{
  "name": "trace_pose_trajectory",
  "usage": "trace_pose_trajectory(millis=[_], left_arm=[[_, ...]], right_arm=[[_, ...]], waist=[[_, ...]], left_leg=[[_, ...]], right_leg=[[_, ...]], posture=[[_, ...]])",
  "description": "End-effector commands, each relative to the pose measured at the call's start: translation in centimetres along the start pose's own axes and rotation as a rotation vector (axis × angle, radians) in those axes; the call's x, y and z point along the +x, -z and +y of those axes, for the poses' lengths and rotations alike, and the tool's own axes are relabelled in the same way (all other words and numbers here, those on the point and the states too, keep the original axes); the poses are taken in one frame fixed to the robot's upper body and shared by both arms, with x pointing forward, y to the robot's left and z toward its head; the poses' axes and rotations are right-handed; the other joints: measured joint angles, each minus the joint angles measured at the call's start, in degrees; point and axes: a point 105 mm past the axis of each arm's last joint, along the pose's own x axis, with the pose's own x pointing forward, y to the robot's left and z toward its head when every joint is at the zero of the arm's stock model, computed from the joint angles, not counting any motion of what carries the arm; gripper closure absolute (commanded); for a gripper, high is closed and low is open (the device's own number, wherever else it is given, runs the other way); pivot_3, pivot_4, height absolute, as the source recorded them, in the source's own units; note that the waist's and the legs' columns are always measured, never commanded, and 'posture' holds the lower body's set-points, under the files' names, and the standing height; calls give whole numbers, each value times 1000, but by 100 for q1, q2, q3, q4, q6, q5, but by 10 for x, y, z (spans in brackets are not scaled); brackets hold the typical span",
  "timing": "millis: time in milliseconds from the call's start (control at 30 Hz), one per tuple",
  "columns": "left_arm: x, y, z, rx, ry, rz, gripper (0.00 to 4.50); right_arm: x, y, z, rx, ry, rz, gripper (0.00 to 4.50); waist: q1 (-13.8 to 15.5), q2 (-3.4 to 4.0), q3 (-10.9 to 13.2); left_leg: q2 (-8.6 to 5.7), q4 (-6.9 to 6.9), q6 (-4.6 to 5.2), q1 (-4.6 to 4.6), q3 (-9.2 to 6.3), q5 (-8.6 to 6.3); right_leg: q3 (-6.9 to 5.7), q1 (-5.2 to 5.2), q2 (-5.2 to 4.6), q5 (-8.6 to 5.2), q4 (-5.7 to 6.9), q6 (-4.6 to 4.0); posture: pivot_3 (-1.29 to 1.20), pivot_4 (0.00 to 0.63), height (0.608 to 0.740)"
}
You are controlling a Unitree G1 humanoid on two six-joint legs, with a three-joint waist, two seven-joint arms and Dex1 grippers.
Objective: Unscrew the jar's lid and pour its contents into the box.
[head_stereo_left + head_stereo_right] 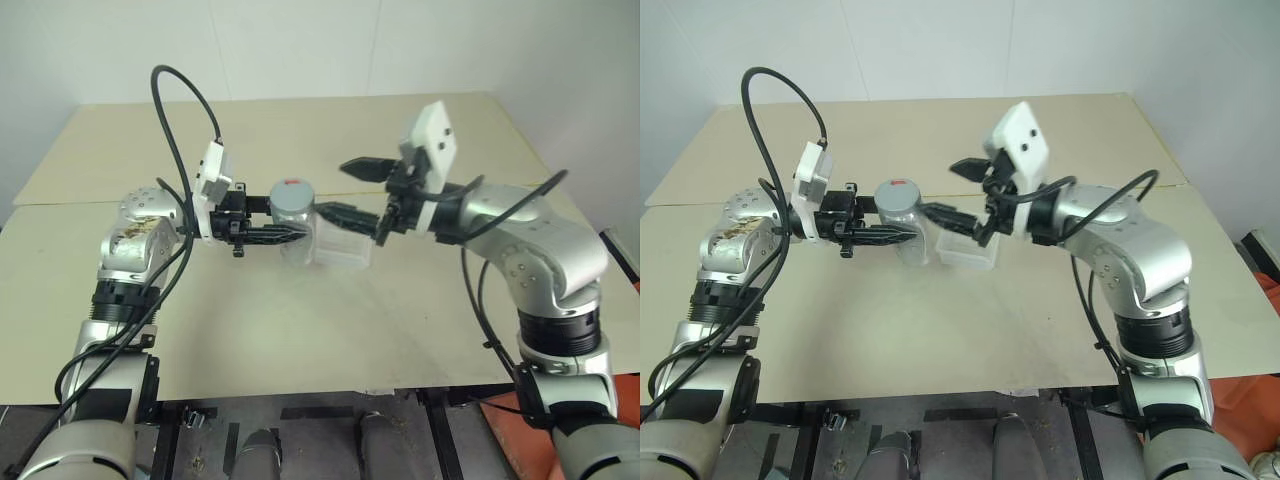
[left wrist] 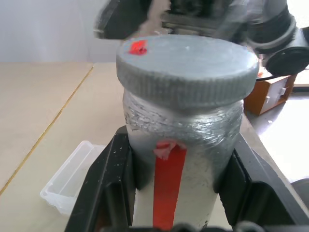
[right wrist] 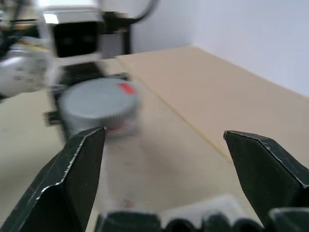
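Left eye view: we list a small silvery-grey cylindrical jar (image 1: 293, 222) with a red strip on its side, upright and raised above the beige surface (image 1: 300, 330). The left tool (image 1: 285, 232) clamps its black fingers on the jar's body. The round flat grey ribbed screw lid (image 1: 292, 194), carrying a red mark, sits on the jar's mouth. The right tool (image 1: 352, 190) stands just beside the lid, its fingers spread wide and holding nothing. A shallow clear plastic rectangular box (image 1: 345, 250) with rounded corners rests on the surface, just behind and right of the jar.

Right eye view: we log the same items in the same arrangement.

Left wrist view: we note the two black fingers (image 2: 108, 179) pressed against either side of the jar, the red strip between them, the lid on top, and the box lying on the surface beyond.

Right wrist view: we note the two fingers (image 3: 79, 164) well apart, the lid ahead of them and untouched. We cannot see the contents.
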Motion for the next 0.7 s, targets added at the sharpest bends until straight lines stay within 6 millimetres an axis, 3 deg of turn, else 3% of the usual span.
trace_pose_trajectory(millis=[33,200,367,700], left_arm=[[1,-11,-2,48,14,-19,2592],[5,-9,1,48,3,-27,2592],[12,-7,6,48,-6,-34,2592],[20,-9,6,59,29,-41,2592]], right_arm=[[-7,-12,2,-41,-1,-38,30],[-14,-11,10,-58,-50,-19,30],[-13,-23,27,-69,-129,-61,30],[21,-28,31,-79,-85,-80,30]], waist=[[-14,0,0],[-2,0,0],[0,0,0],[-9,0,0]], left_leg=[[0,0,0,1,0,0],[0,0,0,0,1,0],[0,0,0,0,1,0],[0,0,0,2,0,0]], right_leg=[[0,0,0,0,0,0],[0,1,0,0,-2,0],[0,0,0,0,-8,0],[0,0,1,0,0,0]], posture=[[0,150,740],[0,150,740],[0,150,740],[0,150,740]])
